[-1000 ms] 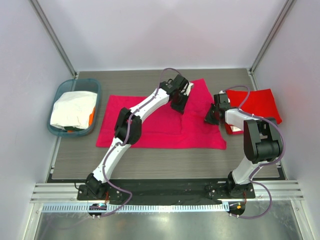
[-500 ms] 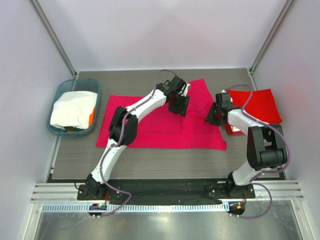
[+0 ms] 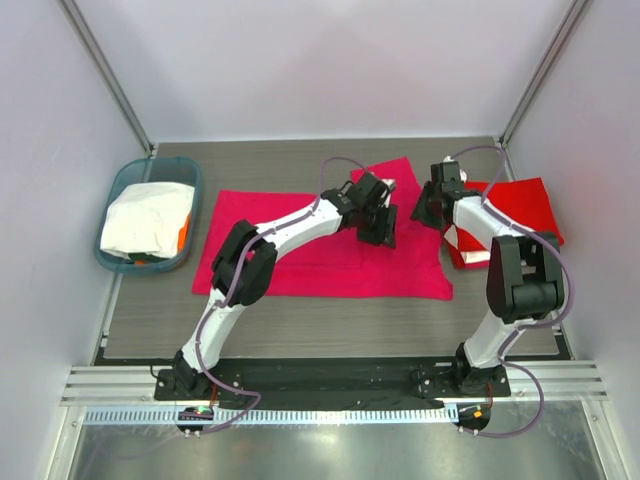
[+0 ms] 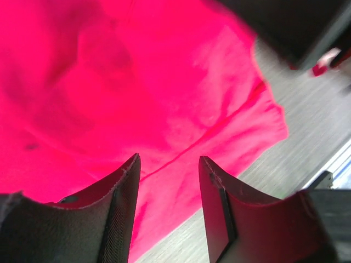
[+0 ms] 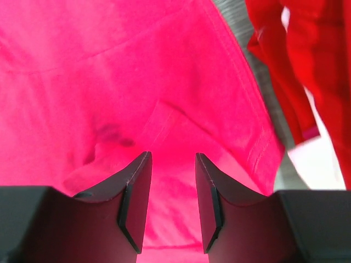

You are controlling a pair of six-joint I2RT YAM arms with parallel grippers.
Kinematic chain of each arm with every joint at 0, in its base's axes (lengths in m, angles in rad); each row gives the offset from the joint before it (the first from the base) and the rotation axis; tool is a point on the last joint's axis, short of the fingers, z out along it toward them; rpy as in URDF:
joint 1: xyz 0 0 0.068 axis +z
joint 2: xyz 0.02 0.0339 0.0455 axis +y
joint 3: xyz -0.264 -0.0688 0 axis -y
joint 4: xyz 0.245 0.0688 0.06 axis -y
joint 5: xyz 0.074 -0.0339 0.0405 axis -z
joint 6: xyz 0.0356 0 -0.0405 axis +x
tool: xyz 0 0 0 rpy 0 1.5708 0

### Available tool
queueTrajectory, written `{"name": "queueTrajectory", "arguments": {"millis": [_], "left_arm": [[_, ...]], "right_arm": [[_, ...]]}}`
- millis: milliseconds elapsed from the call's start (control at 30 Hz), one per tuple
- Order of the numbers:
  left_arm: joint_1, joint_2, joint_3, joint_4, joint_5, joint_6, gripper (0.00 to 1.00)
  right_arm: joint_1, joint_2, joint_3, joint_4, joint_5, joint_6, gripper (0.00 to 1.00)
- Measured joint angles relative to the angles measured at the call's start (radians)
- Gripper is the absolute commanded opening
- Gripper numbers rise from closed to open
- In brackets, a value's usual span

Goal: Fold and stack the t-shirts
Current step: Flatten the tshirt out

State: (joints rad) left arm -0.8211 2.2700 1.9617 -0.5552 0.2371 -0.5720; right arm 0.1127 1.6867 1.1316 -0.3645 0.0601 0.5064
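A magenta-pink t-shirt (image 3: pixel 330 265) lies spread flat across the middle of the table. My left gripper (image 3: pixel 380 225) is open and empty just above its right part. The left wrist view shows the pink cloth (image 4: pixel 137 82) under the open left gripper (image 4: pixel 168 164), with the shirt's edge and bare table beyond. My right gripper (image 3: pixel 428 205) is open and empty over the shirt's far right sleeve. Its wrist view shows the gripper (image 5: pixel 171 159) over pink cloth (image 5: pixel 109 71). A folded stack of bright red t-shirts (image 3: pixel 520 210) lies at the right and shows in the right wrist view (image 5: pixel 307 66).
A teal basket (image 3: pixel 115 190) at the left edge holds a white t-shirt (image 3: pixel 145 220) and something orange. Metal frame posts and white walls enclose the table. A pale patch (image 5: pixel 315 159) shows beside the red cloth.
My left gripper has moved right and nearer over the pink shirt. My right gripper has moved away toward the back, up along the shirt's right sleeve. Both stay open.
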Motion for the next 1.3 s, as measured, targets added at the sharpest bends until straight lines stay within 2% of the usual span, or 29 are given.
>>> {"name": "queueTrajectory", "arguments": {"millis": [300,600,1100,1233,1300], "left_arm": [[-0.001,-0.002,-0.207,0.140,-0.008,-0.140,0.47],[0.002,-0.012,-0.253,0.227,-0.010,-0.192,0.46],[0.004,-0.035,-0.312,0.293,0.004,-0.183,0.46],[0.005,-0.046,-0.341,0.325,0.010,-0.183,0.46],[0.006,-0.048,-0.349,0.337,0.015,-0.183,0.46]], "right_arm": [[-0.005,0.146,0.072,-0.019,0.004,-0.011,0.43],[-0.005,0.177,0.090,-0.018,0.002,-0.038,0.42],[0.020,0.236,0.146,-0.016,0.028,-0.082,0.42],[0.031,0.249,0.156,-0.017,0.035,-0.087,0.39],[0.032,0.252,0.158,-0.017,0.042,-0.090,0.28]]}}
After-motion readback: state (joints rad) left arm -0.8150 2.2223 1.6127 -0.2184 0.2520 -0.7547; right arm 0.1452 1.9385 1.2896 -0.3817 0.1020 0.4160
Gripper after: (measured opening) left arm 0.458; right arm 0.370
